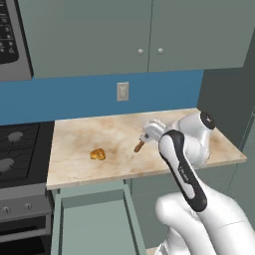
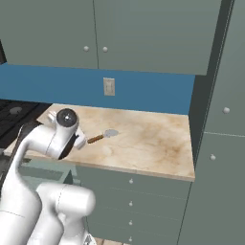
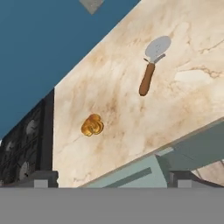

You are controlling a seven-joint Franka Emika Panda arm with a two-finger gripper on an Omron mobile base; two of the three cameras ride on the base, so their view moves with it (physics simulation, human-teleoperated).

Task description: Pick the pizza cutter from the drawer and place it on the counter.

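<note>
Lying flat on counter [image 3: 131,87]: pizza cutter [image 3: 150,69], wooden handle toward front edge, disc blade toward blue wall. Fingers [image 3: 40,179] spread wide, holding nothing, touching nothing (only tips show at bottom of hand view). Golden pastry [image 3: 92,125] well apart from cutter, nearer stove [image 1: 17,149]. Drawer [image 1: 92,219] open below counter edge.

Blue wall [image 1: 74,97], grey-green cabinets [image 1: 84,35], black stove [image 1: 17,149]
</note>
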